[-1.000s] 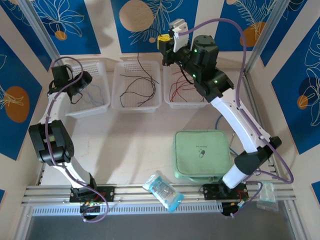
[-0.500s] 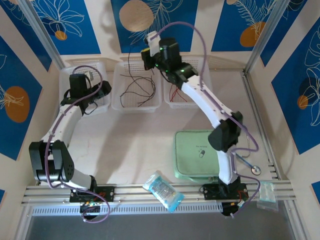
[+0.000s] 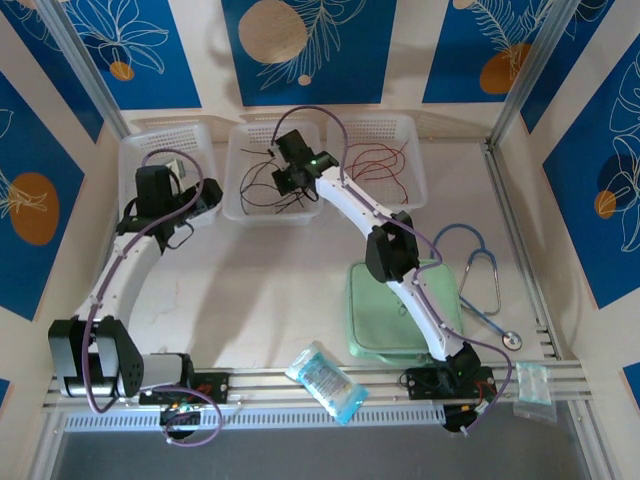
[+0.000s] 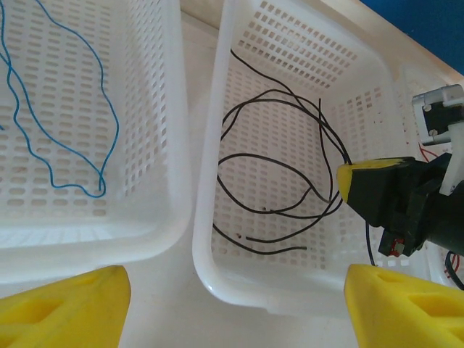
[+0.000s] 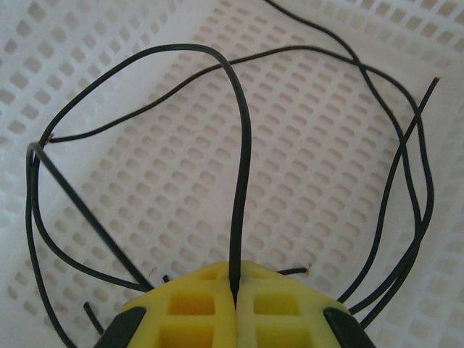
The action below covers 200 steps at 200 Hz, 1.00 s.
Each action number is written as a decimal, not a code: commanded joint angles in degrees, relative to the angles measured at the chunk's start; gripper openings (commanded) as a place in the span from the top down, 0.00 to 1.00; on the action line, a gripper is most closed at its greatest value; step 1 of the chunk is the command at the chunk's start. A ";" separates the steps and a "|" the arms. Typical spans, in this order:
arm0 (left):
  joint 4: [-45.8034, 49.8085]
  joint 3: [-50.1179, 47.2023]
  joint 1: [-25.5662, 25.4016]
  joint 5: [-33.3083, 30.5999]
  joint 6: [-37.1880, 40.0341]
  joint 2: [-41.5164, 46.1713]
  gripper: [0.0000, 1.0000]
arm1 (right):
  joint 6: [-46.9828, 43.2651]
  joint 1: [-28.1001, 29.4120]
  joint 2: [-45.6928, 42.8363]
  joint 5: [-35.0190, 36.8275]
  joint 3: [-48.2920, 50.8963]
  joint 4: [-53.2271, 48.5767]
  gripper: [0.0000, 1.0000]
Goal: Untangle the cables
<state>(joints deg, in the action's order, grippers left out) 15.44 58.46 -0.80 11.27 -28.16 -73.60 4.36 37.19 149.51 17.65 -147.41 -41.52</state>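
Thin black cables [image 4: 275, 188] lie in loops in the middle white basket [image 3: 270, 215]. My right gripper [image 5: 234, 286] hangs low over this basket and is shut on one black cable [image 5: 243, 181], which arches up from between its yellow pads. From above, that gripper [image 3: 290, 170] sits over the basket's middle. A blue cable [image 4: 72, 145] curls in the left basket [image 4: 174, 145]. Red cables [image 3: 375, 165] lie in the right basket. My left gripper [image 4: 235, 319] is open and empty above the gap between the left and middle baskets.
A green pouch [image 3: 400, 300] lies at the front right, partly under the right arm. A stethoscope [image 3: 480, 270] lies beside it. A clear packet [image 3: 325, 380] and a small bag [image 3: 533, 385] rest on the front rail.
The right arm swung left from over the red-cable basket and came down into the middle basket, staying shut. The left arm moved right towards the gap between the baskets.
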 commanded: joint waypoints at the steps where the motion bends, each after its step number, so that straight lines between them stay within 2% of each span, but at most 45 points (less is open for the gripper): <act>1: 1.65 -1.42 -0.57 -1.16 -0.14 1.77 0.23 | 1.35 0.43 -0.65 0.82 -0.08 -1.67 1.00; 25: 2.65 -1.33 -0.52 -0.51 0.60 1.74 0.22 | 0.87 0.43 -0.45 0.49 0.00 -2.37 0.98; 36: 2.86 -1.56 -0.52 -0.16 0.65 1.69 0.22 | 0.56 0.26 -0.49 -0.24 -0.11 -2.38 0.86; 44: 2.75 -1.84 -0.52 0.11 0.52 1.84 0.22 | 0.20 0.08 -0.70 -1.06 -0.68 -2.52 0.69; 74: 2.62 -3.12 -0.56 0.35 -0.04 3.45 0.21 | -0.71 -0.51 -3.83 -3.52 -1.69 -3.15 0.33; 98: 1.80 -4.32 -0.60 1.10 0.39 5.07 0.19 | -1.54 -0.52 -8.75 -3.60 -0.08 -3.00 0.23; 116: 1.86 -4.61 -0.61 1.56 1.37 6.03 0.15 | -1.98 -0.62 -14.16 -2.94 2.92 -2.48 0.09; 121: 2.39 -4.41 -0.61 1.42 1.79 6.38 0.10 | -2.11 -0.63 -16.02 -2.81 4.44 -1.73 0.03; 124: 2.62 -4.34 -0.61 1.35 1.98 6.63 0.04 | -2.22 -0.70 -17.28 -2.66 5.50 -1.26 0.00; 128: 2.74 -4.38 -0.61 1.24 2.32 6.99 0.01 | -2.39 -0.71 -19.05 -2.58 7.20 -0.54 0.01; 144: 1.92 -5.46 -0.61 0.54 3.50 8.47 0.00 | -3.57 -1.10 -27.32 -1.84 16.35 4.00 0.01; 166: -0.59 -7.63 -0.61 -0.55 5.10 10.41 0.00 | -4.48 -2.77 -41.08 -0.39 33.81 13.57 0.01; 200: -9.59 -14.11 -0.61 -0.83 5.92 13.14 0.00 | -0.15 -10.19 -61.80 0.06 63.63 30.61 0.01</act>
<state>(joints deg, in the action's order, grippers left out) 13.15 48.29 -0.99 11.27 -24.51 -62.43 1.63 32.18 96.29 16.53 -99.44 -23.68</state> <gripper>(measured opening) 0.996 0.992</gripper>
